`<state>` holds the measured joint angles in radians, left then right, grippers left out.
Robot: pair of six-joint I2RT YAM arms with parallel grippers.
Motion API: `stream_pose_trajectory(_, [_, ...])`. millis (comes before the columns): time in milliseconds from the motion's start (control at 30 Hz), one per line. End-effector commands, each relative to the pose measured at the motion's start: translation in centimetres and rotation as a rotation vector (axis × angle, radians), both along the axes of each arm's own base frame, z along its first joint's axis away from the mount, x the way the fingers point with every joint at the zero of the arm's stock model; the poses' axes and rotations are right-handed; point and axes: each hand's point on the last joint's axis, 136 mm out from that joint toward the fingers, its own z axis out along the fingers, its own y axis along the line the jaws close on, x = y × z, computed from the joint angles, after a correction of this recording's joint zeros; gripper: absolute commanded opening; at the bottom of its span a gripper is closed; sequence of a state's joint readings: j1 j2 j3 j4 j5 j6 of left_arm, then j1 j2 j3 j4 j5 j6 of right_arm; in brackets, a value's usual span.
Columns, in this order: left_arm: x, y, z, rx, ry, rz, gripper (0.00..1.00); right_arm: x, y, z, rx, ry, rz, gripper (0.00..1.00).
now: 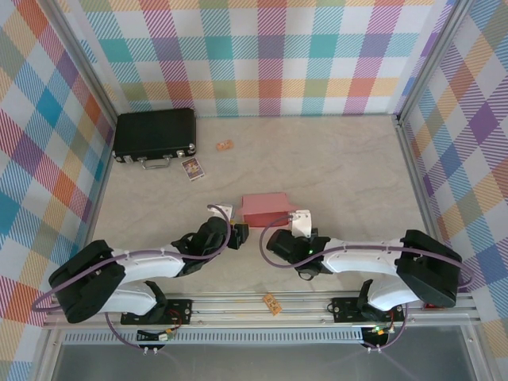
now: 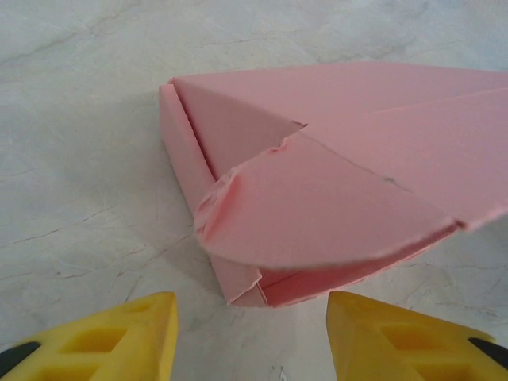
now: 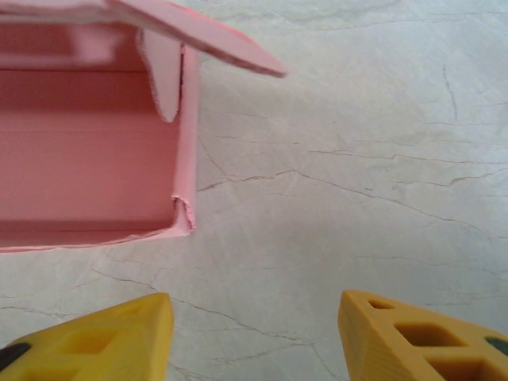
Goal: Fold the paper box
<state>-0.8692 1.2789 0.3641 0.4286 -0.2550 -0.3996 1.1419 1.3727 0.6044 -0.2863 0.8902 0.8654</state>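
Both grippers are off the paper box (image 1: 264,208) at this point. The left gripper (image 2: 250,337) has its yellow fingers (image 2: 119,341) spread wide, with just bare table (image 2: 79,159) between them. The box sits right ahead of the tips, near corner pointing into the gap, touching neither finger. From that wrist cam the top flap lies tilted over the body, and its edge looks a bit ragged and crumpled at the corner.

The right gripper (image 3: 254,337) is spread apart too, nothing between its fingers. For this one the box is ahead and off to the left, clear of the tips. Its open inside faces the camera and a flap is lifted over the top.

From above, the box lies just beyond the two grippers, with the left one at its near-left corner and the right one at its near-right corner. Way beyond the left gripper there's a black case (image 1: 155,135), a small card (image 1: 193,167) just on the gripper's side of it, and a small orange bit (image 1: 225,145) to the case's right.
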Motion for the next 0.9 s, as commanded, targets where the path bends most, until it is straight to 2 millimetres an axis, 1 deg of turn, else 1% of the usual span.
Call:
stream_pose_trajectory(0, [-1.0, 1.3, -0.3, 0.054, -0.003, 0.0, 0.53, -0.7, -2.0, 0.1, -0.023, -0.01, -0.051, 0.59])
stream_pose_trajectory(133, [-1.5, 3.1, -0.1, 0.083, -0.018, 0.037, 0.54, -1.1, -4.1, 0.3, -0.03, -0.018, -0.124, 0.61])
stream_pose_trajectory(233, [-1.7, 5.0, 0.2, 0.117, -0.03, 0.097, 0.56, -1.5, -5.5, 0.5, -0.039, -0.019, -0.183, 0.61])
stream_pose_trajectory(367, [-1.3, 8.7, 1.0, 0.175, -0.043, 0.268, 0.6, -1.7, -8.0, 0.6, -0.066, 0.007, -0.281, 0.61])
stream_pose_trajectory(433, [-1.1, 10.0, 1.4, 0.196, -0.035, 0.332, 0.61, -1.6, -8.9, 0.9, -0.067, 0.017, -0.3, 0.61])
stream_pose_trajectory(600, [0.2, 11.8, 2.4, 0.187, 0.006, 0.421, 0.6, 0.0, -9.9, 1.0, 0.031, 0.079, -0.277, 0.62])
stream_pose_trajectory(667, [1.0, 12.4, 3.2, 0.176, 0.012, 0.455, 0.61, 1.0, -10.1, 1.6, 0.091, 0.083, -0.249, 0.62])
stream_pose_trajectory(700, [1.4, 12.4, 3.7, 0.165, 0.014, 0.461, 0.62, 1.4, -10.6, 2.0, 0.108, 0.082, -0.258, 0.62])
stream_pose_trajectory(800, [2.9, 13.0, 4.8, 0.129, 0.038, 0.484, 0.62, 2.7, -10.6, 3.0, 0.187, 0.11, -0.214, 0.62])
stream_pose_trajectory(867, [3.9, 12.6, 5.6, 0.099, 0.054, 0.46, 0.63, 3.7, -9.9, 3.8, 0.226, 0.118, -0.165, 0.62])
